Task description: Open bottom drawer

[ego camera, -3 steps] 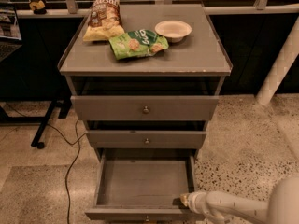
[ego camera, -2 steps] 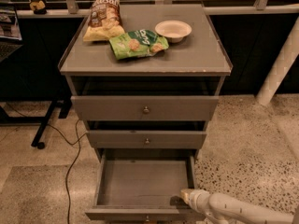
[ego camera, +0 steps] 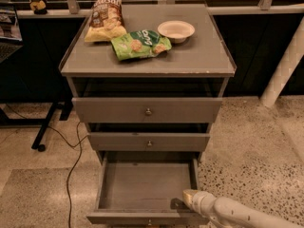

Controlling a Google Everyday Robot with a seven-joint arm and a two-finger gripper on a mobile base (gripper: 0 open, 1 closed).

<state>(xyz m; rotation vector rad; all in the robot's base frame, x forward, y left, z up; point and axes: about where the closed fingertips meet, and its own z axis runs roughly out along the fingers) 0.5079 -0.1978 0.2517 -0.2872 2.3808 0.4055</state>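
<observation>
1. The slim grey flat-fronted wooden bottom drawer (ego camera: 142, 182), lowest of three, stands pulled well out
2. The white gripper (ego camera: 186, 199) sits at its front right corner; clenched or released, I cannot tell
3. Opening looks largely done

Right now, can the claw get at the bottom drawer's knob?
Probably yes: the claw sits in the open bottom drawer at its right front corner, with only the front panel between it and the knob.
</observation>
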